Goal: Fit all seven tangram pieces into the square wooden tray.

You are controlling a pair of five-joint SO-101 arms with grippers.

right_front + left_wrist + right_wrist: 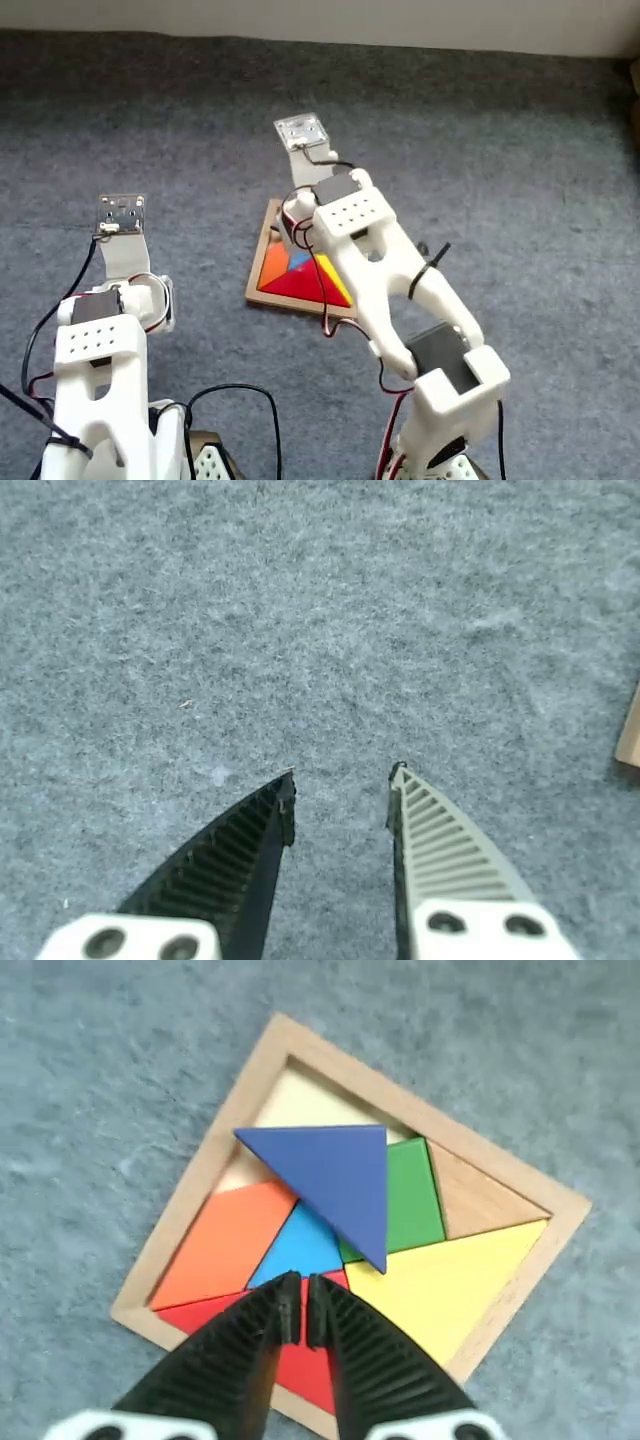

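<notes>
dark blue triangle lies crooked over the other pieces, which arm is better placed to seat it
Likely right. The right pincer hangs over the wooden tray, close beside the dark blue triangle. The left pincer sits over bare carpet, away from the tray.

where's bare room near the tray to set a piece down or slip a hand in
Bare carpet lies on the tray's far side and between it and the left gripper. Over the tray it is crowded: the right gripper hangs above the pieces, and the dark blue triangle lies loose across a pale open corner.
</notes>
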